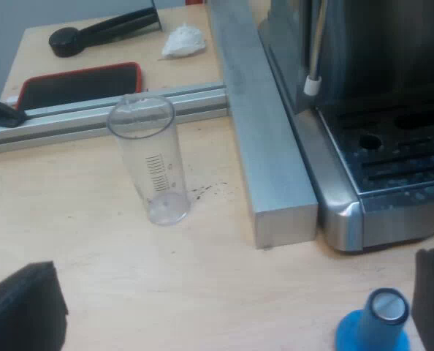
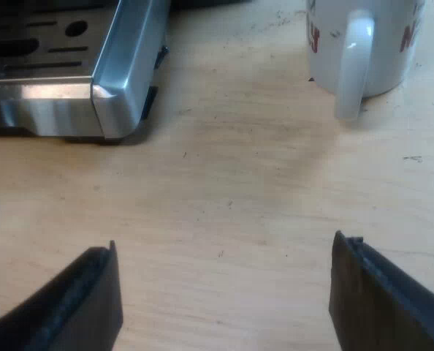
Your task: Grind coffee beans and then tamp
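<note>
Your left hand [image 1: 235,296] hovers low over a pale wooden desk [image 1: 93,234]. Its two black fingers [image 1: 23,311] are spread wide, with nothing gripped between them. A blue tamper [image 1: 374,325] with a silvery cap stands on the desk inside that gap, just beside one finger.

Farther out, a clear measuring glass [image 1: 150,157] with printed graduation marks stands upright on the desk. Beyond it an aluminium rail [image 1: 93,117] lies across the desk. The rail meets a thicker metal bar [image 1: 268,153] that runs along the side of the espresso machine [image 1: 334,212].

The machine's slotted drip tray [image 1: 400,157] faces you, dotted with pale specks. A steam wand [image 1: 316,51] with a white tip hangs above it.

Past the rail lie a black mat edged in red [image 1: 78,84], a crumpled white wad [image 1: 183,42] and a long dark tool with a round end [image 1: 100,33]. That tool may be the coffee holder, but you cannot be sure from this angle.

Your right hand [image 2: 224,248] is also wide open and holds nothing, hanging over bare desk. Ahead of it sits a shiny metal corner of the espresso machine's base. A white mug [image 2: 363,44] with red lettering stands well apart from the machine, its handle turned toward the hand.
</note>
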Controlling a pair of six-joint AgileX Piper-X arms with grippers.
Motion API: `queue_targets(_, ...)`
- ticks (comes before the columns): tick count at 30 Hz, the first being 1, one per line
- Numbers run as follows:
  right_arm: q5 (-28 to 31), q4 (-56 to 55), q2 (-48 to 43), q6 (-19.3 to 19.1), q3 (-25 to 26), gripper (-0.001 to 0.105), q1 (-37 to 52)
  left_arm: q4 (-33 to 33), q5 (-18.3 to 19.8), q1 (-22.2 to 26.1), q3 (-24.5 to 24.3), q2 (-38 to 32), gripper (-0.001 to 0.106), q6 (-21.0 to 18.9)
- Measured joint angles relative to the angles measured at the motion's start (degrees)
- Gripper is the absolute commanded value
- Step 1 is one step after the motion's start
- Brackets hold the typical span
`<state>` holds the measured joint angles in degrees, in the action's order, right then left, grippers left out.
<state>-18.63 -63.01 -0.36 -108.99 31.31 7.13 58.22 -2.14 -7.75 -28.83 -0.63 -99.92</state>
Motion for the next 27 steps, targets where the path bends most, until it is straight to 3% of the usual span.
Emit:
queue_targets(7, -0.1, 0.2, 0.0, 0.0, 0.0, 0.062, 0.0, -1.1, 3.0, 0.0, 0.6, 0.0, 0.098, 1.5)
queue_targets(15, -0.1, 0.2, 0.0, 0.0, 0.0, 0.062, 0.0, -1.8, 3.4, 0.0, 0.8, 0.0, 0.098, 1.4)
queue_targets(17, -0.1, 0.2, 0.0, 0.0, 0.0, 0.062, 0.0, -1.8, 3.4, 0.0, 0.8, 0.0, 0.095, 1.4)
queue_targets(19, -0.1, 0.2, 0.0, 0.0, 0.0, 0.062, 0.0, -1.8, 3.4, 0.0, 0.8, 0.0, 0.074, 1.5)
queue_targets(22, -0.1, 0.2, 0.0, 0.0, 0.0, 0.062, 0.0, -2.0, 3.1, 0.0, 0.8, 0.0, 0.057, 1.6)
queue_targets(27, -0.1, 0.2, 0.0, 0.0, 0.0, 0.062, 0.0, -2.0, 2.5, 0.0, 0.8, 0.0, 0.057, 1.6)
